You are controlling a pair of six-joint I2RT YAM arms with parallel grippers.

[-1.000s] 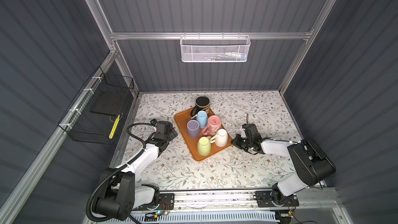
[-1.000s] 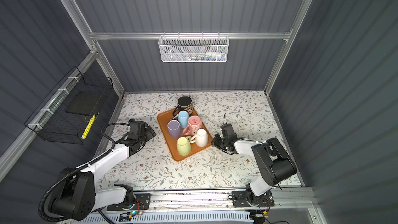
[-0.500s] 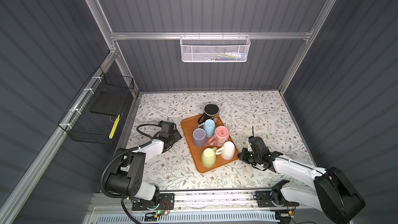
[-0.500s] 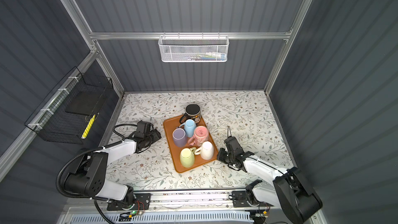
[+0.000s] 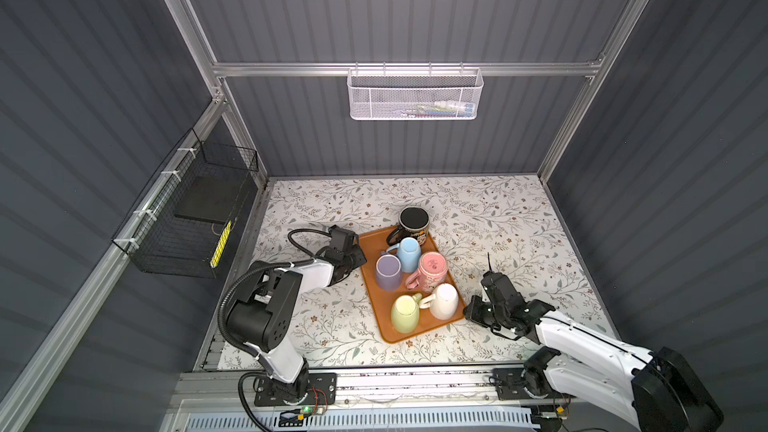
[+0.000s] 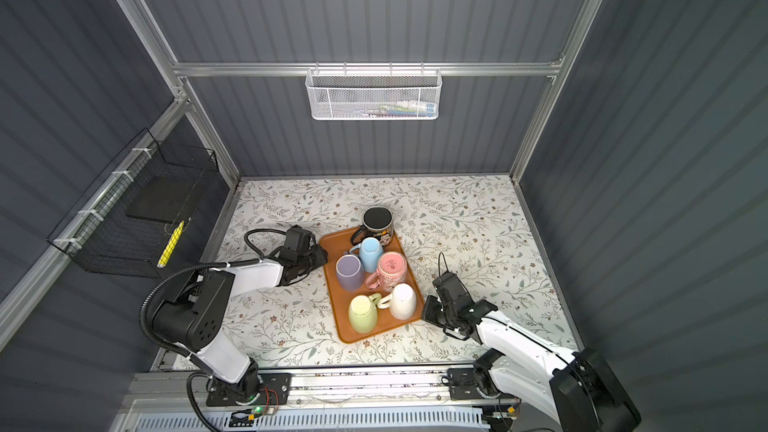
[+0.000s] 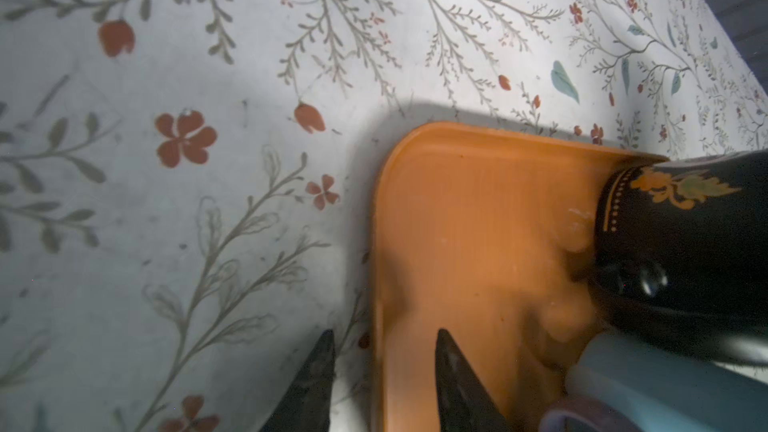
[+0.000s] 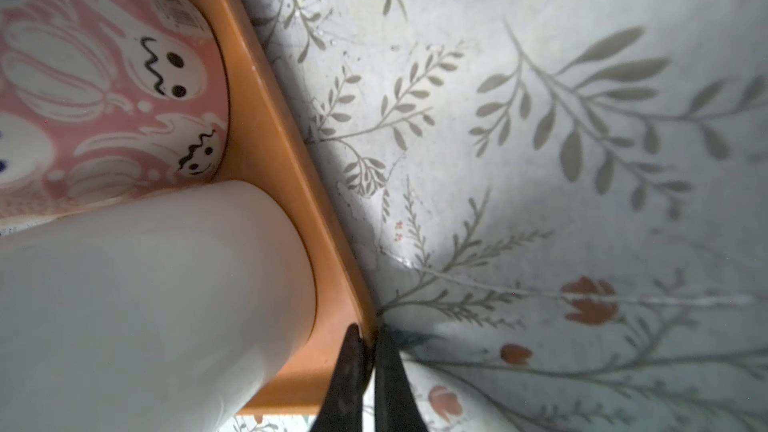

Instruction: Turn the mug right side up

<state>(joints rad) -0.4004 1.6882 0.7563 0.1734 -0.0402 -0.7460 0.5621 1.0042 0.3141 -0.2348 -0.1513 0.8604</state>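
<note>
An orange tray [image 5: 369, 280] [image 6: 332, 284] on the floral table carries several mugs: black [image 5: 413, 222], blue [image 5: 408, 253], purple [image 5: 388, 271], pink [image 5: 433, 270], pale green [image 5: 405, 313] and white [image 5: 444, 300]. The coloured ones show a flat closed end upward; the black one's dark top I cannot read. My left gripper [image 5: 360, 260] [image 7: 384, 332] stands open astride the tray's left rim [image 7: 380, 284], one finger over the table and one over the tray. My right gripper [image 5: 467, 313] [image 8: 368, 330] is shut on the tray's right rim [image 8: 291, 184], beside the white mug [image 8: 145, 305].
A black wire basket [image 5: 195, 218] hangs on the left wall and a white mesh basket [image 5: 413, 95] on the back rail. Grey walls close in the table on three sides. Bare floral tablecloth [image 5: 519, 222] lies behind and to the right of the tray.
The tray with its mugs has slid toward the front right, pulled by the right gripper. The left gripper followed to the tray's left rim and its jaws have narrowed.
</note>
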